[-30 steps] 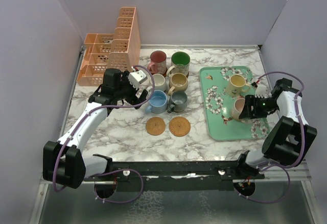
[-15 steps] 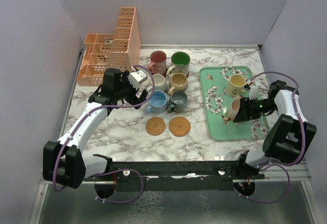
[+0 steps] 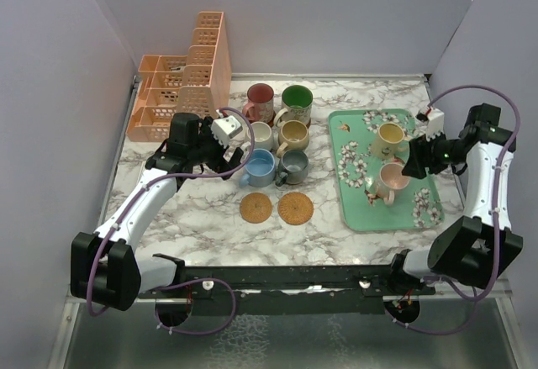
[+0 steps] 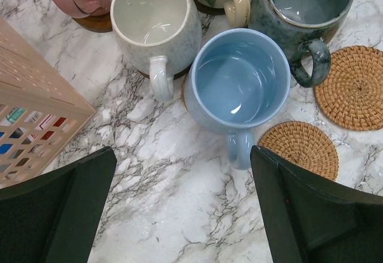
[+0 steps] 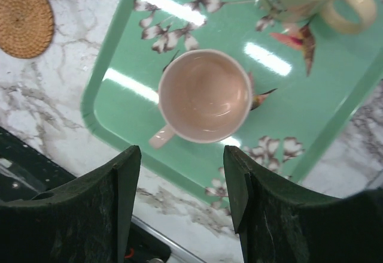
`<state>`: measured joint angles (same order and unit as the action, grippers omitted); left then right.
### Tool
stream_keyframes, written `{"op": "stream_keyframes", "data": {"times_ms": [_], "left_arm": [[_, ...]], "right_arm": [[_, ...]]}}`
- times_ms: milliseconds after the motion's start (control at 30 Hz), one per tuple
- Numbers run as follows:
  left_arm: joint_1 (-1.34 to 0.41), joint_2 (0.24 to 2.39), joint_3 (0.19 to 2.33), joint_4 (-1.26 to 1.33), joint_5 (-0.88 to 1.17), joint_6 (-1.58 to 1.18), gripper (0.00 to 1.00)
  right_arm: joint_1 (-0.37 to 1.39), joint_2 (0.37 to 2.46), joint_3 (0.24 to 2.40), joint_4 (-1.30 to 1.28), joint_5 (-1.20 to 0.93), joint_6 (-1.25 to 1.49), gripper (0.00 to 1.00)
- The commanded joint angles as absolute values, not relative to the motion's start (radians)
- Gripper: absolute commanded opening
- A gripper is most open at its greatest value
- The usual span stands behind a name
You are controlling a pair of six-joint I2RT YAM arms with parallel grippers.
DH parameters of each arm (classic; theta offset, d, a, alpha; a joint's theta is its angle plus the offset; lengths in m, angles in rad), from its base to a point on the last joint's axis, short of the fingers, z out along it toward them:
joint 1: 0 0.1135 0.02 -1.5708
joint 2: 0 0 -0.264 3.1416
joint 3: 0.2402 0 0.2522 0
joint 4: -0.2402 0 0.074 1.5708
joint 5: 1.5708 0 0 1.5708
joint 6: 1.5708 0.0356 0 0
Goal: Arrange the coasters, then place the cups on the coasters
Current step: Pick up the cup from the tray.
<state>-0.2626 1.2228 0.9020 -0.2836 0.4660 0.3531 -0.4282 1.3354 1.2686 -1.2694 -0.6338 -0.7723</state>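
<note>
At the table's (image 3: pixel 193 218) ten o'clock corner stood a peach lattice organiser (image 3: pixel 181 83). The left arm (image 3: pixel 139 205) reached in from seven o'clock. Its jaws hung wide apart, holding nothing, left of the blue cup (image 4: pixel 236 86), whose handle pointed to six o'clock in the wrist view.

Six cups stood in a tight block of two columns near the table's middle. The red cup (image 3: pixel 260 98) and green cup (image 3: pixel 296 100) were at the twelve o'clock end, with the white cup (image 3: pixel 262 135) and tan cup (image 3: pixel 293 136) in front of them. The blue one and the grey cup (image 3: pixel 295 166) were nearest. The edge of a dark coaster (image 4: pixel 96 23) showed under the red cup.

Just at six o'clock of the block, two woven coasters lay bare on the marble, the left one (image 3: pixel 255 208) beside the right one (image 3: pixel 295 208), not touching.

Further right, a green flowered tray (image 3: pixel 361 213) carried the yellow cup (image 3: pixel 389 138) toward its twelve o'clock end. The pink cup (image 3: pixel 392 177) stood upright near the tray's middle, its handle toward seven o'clock. The right arm (image 3: pixel 483 167) came in from three o'clock, its jaws partly apart above the pink cup and gripping nothing.
</note>
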Motion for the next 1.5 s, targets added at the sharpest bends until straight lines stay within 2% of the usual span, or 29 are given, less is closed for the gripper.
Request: {"op": "stream_keyframes", "data": {"times_ms": [0, 167, 500, 1000, 1167, 1467], "left_arm": [[-0.258, 1.214, 0.901, -0.271, 0.508, 0.350, 0.99], [-0.258, 1.213, 0.905, -0.271, 0.508, 0.344, 0.99], [-0.258, 1.213, 0.904, -0.271, 0.508, 0.347, 0.99], [-0.257, 1.211, 0.899, -0.271, 0.505, 0.351, 0.99], [-0.258, 1.213, 0.900, -0.270, 0.502, 0.353, 0.99], [-0.258, 1.215, 0.901, -0.269, 0.500, 0.354, 0.99]], "right_arm": [[-0.419, 1.397, 1.330, -1.166, -0.567, -0.832, 0.59], [-0.382, 1.488, 1.366, -1.109, -0.552, -0.876, 0.59], [-0.196, 1.571, 1.294, -0.958, -0.320, -0.893, 0.61], [-0.157, 1.646, 1.254, -0.964, -0.323, -0.976, 0.58], [-0.124, 1.666, 1.231, -0.969, -0.342, -0.954, 0.48], [-0.104, 1.626, 1.193, -0.990, -0.350, -0.901, 0.17]]}}
